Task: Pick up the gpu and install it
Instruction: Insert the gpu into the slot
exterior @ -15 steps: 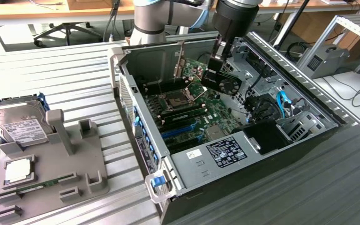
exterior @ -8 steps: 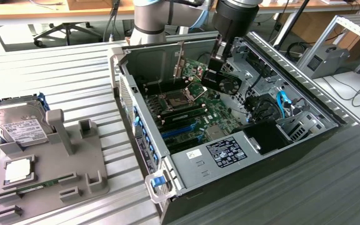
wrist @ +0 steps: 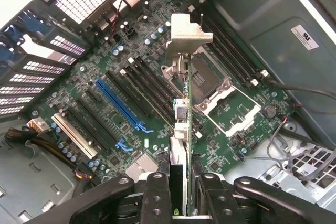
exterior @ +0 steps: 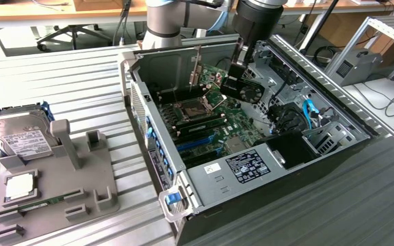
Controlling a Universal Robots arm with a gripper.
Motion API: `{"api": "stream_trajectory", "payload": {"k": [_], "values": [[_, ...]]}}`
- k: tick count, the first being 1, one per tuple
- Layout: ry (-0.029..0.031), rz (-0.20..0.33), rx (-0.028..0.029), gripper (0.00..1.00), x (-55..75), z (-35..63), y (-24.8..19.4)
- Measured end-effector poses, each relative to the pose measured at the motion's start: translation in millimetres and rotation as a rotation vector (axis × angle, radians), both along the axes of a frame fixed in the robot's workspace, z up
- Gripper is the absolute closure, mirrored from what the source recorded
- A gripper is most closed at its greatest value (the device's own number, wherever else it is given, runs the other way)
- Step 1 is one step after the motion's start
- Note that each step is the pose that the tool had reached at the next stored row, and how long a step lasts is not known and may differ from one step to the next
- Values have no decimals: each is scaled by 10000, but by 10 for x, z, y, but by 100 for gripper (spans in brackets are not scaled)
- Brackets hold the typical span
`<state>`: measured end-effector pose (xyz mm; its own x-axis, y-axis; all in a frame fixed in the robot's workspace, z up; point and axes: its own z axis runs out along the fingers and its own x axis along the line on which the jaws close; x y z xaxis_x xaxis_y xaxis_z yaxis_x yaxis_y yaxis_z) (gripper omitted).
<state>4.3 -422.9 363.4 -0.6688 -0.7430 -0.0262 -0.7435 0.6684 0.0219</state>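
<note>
Green circuit board with a black round fan marks the gpu [exterior: 243,88], which hangs in the air inside the open computer case [exterior: 204,179], above the motherboard [exterior: 235,125]. The tool [exterior: 240,72] is closed on the gpu's upper edge, with the arm coming down from above the case. In the wrist view the gpu [wrist: 182,129] is seen edge-on as a thin strip running away from the tool [wrist: 181,192], whose 2 black fingers [wrist: 157,192] press on either side of the card. The card's silver metal bracket [wrist: 188,32] sits at its far end, away from the fingers. Below the card in that view lie the motherboard [wrist: 105,72], its empty processor socket [wrist: 218,90] and a long blue slot [wrist: 121,106]; the card is not seated in any slot and is clear of the board.

Beside the case, toward the exterior view's left, a grey holder block [exterior: 60,184] rests on the slatted metal desk [exterior: 53,82]. A silver hard drive [exterior: 20,137] with a white label leans at the block's far end, a square silver chip [exterior: 20,185] lies on the block, and a narrow green memory stick [exterior: 43,205] sits in a groove near the block's front.
</note>
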Motion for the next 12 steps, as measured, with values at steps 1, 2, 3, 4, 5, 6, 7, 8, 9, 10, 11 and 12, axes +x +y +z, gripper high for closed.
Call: {"api": "stream_trajectory", "payload": {"k": [1, 2, 3, 4, 5, 6, 7, 8, 9, 10, 11, 12], "values": [[1, 23, 0, 74, 0, 0, 0], [0, 46, 0, 74, 0, 0, 0], [0, 69, 0, 74, 0, 0, 0], [0, 93, 0, 74, 0, 0, 0], [0, 115, 0, 74, 0, 0, 0], [0, 138, 0, 74, 0, 0, 0], [0, 160, 0, 74, 0, -1, 0], [0, 186, 0, 74, 0, -1, 0], [0, 214, 0, 74, 0, -1, 0], [0, 247, 0, 74, 0, -1, 0], [0, 284, 0, 74, 0, -1, 0], [0, 327, 0, 74, 0, -1, 0]]}}
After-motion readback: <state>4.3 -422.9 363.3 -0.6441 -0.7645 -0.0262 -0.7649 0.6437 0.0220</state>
